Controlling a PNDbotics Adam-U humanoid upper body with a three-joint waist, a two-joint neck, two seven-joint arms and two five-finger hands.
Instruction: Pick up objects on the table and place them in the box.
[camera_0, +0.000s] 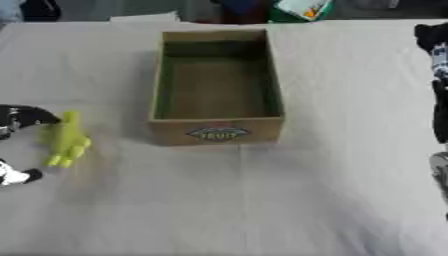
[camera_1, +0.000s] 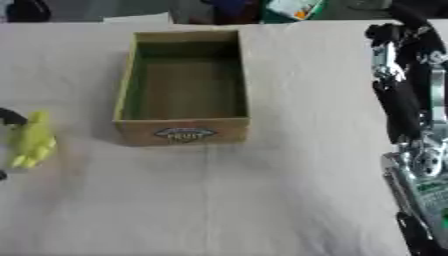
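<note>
A yellow-green toy (camera_0: 66, 140) lies on the white cloth at the far left. My left hand (camera_0: 19, 118) comes in from the left edge. One black finger reaches the toy's top and another (camera_0: 21, 176) sits apart below it, so the hand is spread beside the toy, not closed on it. The open cardboard box (camera_0: 216, 131) stands in the middle with a green inner lining, a label on its near wall and nothing visible inside. My right hand (camera_1: 418, 160) rests along the right edge, its fingers (camera_1: 398, 105) straight and pointing up, holding nothing.
The table's white cloth (camera_0: 262, 200) stretches wide in front of the box and to its right. Dark and colourful items (camera_0: 297, 9) sit beyond the far edge, behind the box.
</note>
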